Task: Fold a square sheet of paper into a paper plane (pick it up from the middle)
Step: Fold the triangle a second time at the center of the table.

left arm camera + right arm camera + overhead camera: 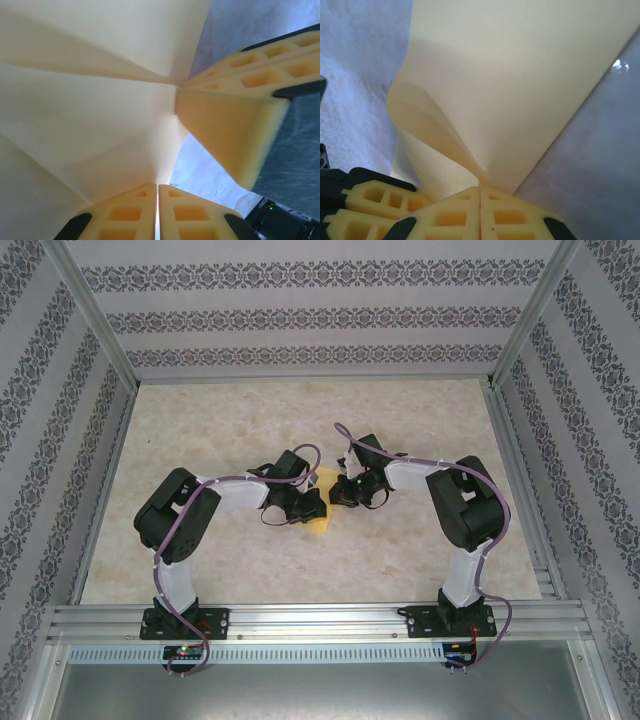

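The square sheet of paper (322,480) is pale yellow and lies bent on the middle of the table, held by my right gripper alone. My left gripper (305,508) is slightly open at one edge of the sheet (90,100), the paper not yet pinched between its fingertips (158,187). My right gripper (346,490) is shut on the sheet (520,75) at its own fingertips (480,189), where curved layers of paper run together. The right gripper's fingers (235,100) show in the left wrist view, clamped on a creased point. The left gripper's fingers (370,200) sit close beside the right one. The paper plane is not folded yet.
The marble-patterned tabletop (250,420) spreads around the arms. Aluminium rails (320,620) run along the near edge, with frame posts at the corners. Patterned walls (300,320) enclose the back and sides.
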`<state>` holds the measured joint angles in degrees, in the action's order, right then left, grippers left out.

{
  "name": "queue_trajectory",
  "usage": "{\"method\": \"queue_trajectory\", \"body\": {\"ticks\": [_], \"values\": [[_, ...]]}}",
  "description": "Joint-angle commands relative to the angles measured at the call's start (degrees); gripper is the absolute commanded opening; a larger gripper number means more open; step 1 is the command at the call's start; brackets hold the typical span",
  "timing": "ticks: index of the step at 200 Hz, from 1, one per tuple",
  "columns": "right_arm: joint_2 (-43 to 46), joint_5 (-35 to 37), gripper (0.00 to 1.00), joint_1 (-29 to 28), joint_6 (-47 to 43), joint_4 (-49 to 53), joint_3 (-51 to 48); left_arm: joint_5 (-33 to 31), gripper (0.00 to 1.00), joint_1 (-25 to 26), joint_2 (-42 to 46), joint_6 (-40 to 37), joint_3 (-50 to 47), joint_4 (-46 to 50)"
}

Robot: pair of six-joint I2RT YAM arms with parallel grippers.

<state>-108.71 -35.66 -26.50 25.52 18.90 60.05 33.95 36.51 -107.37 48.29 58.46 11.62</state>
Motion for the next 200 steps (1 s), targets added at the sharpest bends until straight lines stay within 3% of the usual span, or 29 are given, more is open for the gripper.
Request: {"method": "queue_trajectory", "body": {"ticks": [1,200], "values": [[-1.19,-1.17,0.07,-0.15,-1.11,-0.86,0.83,-0.97,0.10,0.84,2.95,-1.31,0.77,0.61],[-2.43,-0.90,0.07,-0.38,-1.44,-0.79,1.79,-3.09,0.10,0.84,-1.27,-1.51,1.40,2.88]]}}
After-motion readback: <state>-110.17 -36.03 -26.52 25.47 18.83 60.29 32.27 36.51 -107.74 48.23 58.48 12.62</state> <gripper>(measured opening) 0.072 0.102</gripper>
